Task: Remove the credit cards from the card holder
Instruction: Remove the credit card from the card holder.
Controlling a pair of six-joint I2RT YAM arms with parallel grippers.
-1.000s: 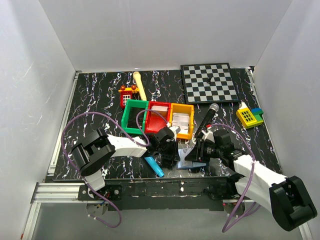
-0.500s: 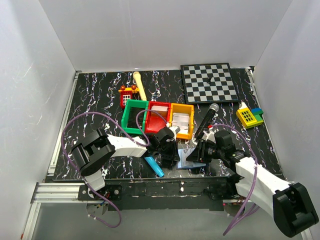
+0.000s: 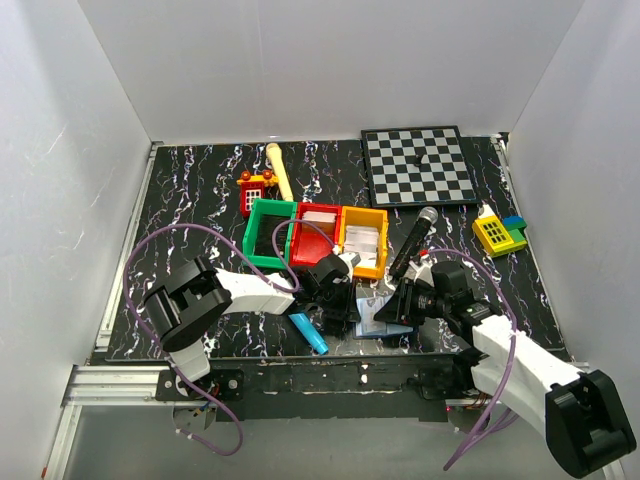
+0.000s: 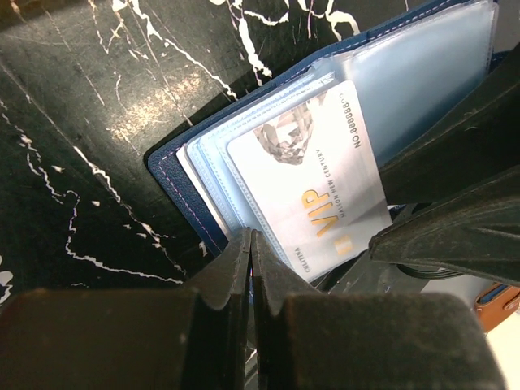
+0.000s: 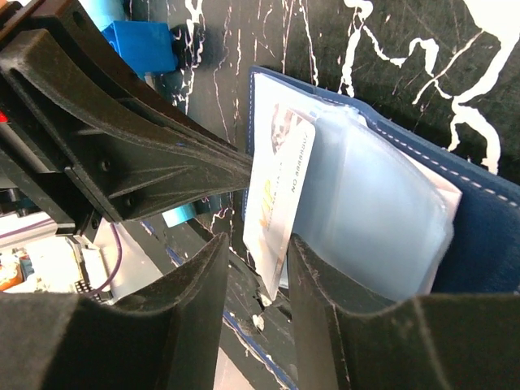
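The card holder (image 3: 380, 321) lies open near the table's front edge; its navy cover (image 4: 172, 175) and clear sleeves show in both wrist views. My left gripper (image 3: 350, 310) is shut on the holder's near edge (image 4: 251, 241). A white VIP credit card (image 4: 313, 183) sticks part way out of a sleeve. My right gripper (image 3: 395, 308) faces the left one. Its jaws (image 5: 256, 244) stand apart on either side of the card's free end (image 5: 274, 199), which leans against the right finger (image 5: 321, 276). The holder's right half (image 5: 479, 236) lies flat.
Green (image 3: 270, 232), red (image 3: 317, 232) and yellow (image 3: 364, 238) bins stand just behind the grippers. A black microphone (image 3: 415, 240) lies right of them, a cyan toy (image 3: 308, 332) at the front. A chessboard (image 3: 417, 165) and a yellow toy (image 3: 497, 234) are further off.
My right gripper has barely moved, and its jaws now straddle the white card, which has come out of the sleeve. The left gripper has stayed put.
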